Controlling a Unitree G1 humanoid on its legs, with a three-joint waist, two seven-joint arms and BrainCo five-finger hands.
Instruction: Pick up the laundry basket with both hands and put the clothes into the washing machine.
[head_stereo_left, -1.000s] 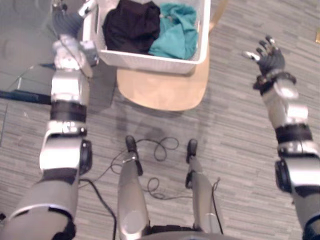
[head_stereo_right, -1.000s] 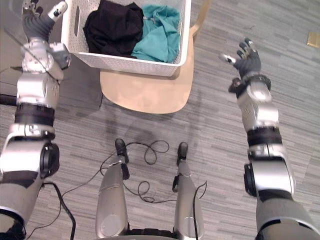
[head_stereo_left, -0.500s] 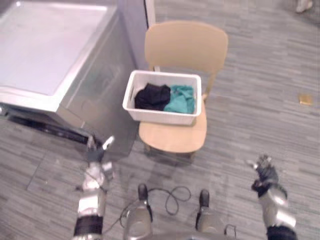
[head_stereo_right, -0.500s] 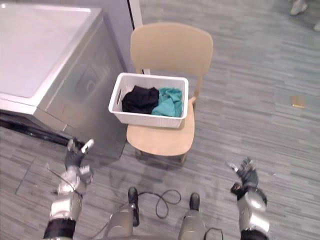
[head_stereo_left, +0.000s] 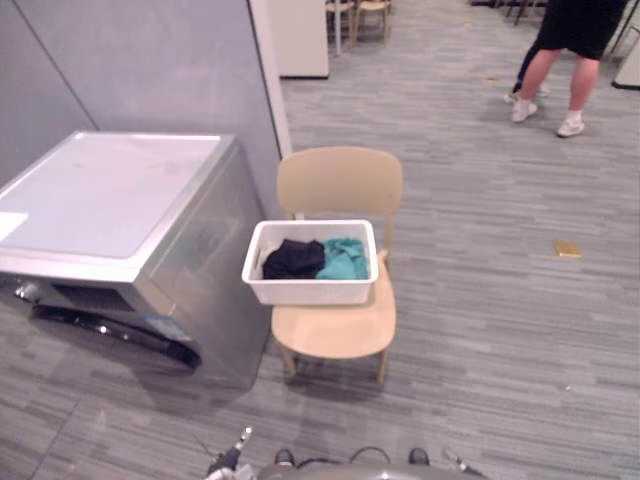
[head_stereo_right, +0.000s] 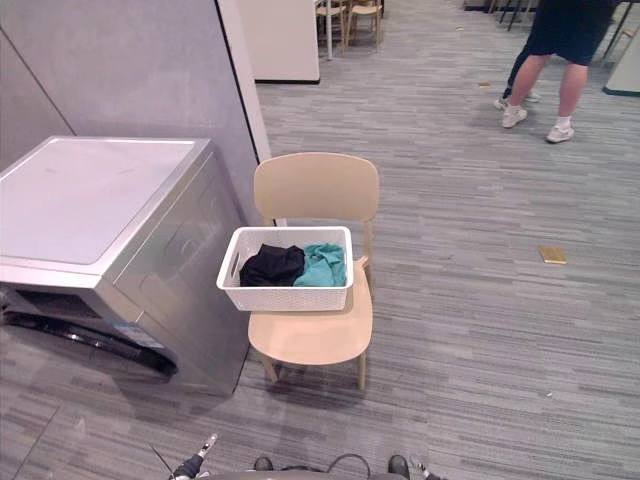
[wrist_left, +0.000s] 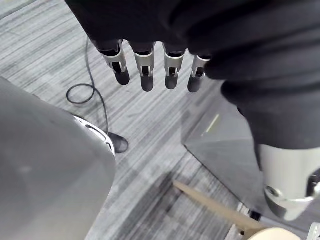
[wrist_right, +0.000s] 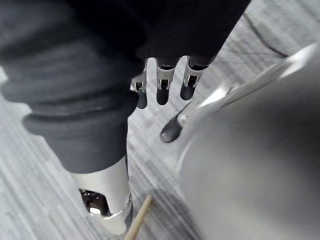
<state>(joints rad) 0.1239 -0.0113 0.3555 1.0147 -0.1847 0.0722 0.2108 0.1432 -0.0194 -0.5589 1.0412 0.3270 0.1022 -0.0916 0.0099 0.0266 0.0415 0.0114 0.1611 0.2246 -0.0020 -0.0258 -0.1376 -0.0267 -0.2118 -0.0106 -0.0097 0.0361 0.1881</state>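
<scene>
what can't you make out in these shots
Drum of the washing machine: eye views, hidden by its own top and side.
Anything under the black cloth and teal cloth in the basket: covered by them.
The person above the waist: cut off by the top edge.
The tan thing on the floor: too small to identify.
The left hand and right hand, open: eye views' bottom edge cuts them off.

Grey plank floor (head_stereo_left: 500, 320), a grey partition wall (head_stereo_left: 150, 70) at left, a tan wooden chair (head_stereo_left: 340, 182) near its edge.
</scene>
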